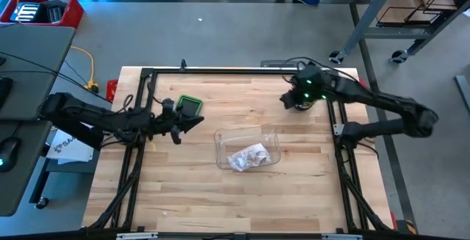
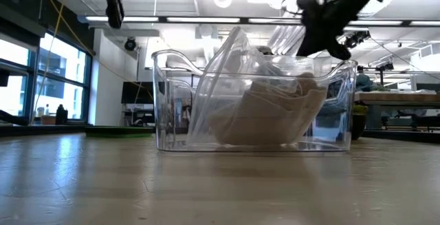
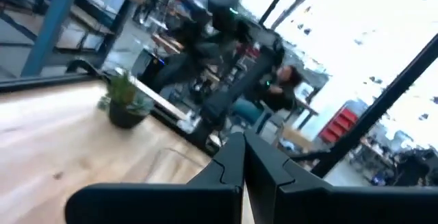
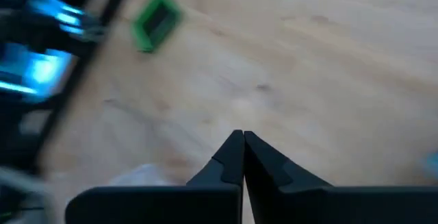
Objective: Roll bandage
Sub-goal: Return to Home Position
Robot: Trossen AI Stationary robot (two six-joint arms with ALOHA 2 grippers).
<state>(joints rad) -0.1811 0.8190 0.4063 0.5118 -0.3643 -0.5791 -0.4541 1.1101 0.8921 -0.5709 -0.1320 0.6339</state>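
Bagged bandage in the bin at mid-table, both claws clear of it.

The clear rectangular plastic bin point(image 2: 165, 101) stands at the middle of the pale wooden table top point(image 1: 220, 203), and the rolled white bandage in its transparent zip bag point(image 2: 268, 115) lies inside it. The left gripper point(image 3: 243, 140) hovers near the bin's far left corner, apart from it, with its fingers pressed together on nothing and its arm stretched high from the table's left edge. Just beyond it lies a green-rimmed square pad point(image 1: 190, 106). The right gripper point(image 4: 243, 137), likewise closed and empty, hangs farther back on the right, arm folded at the elbow.
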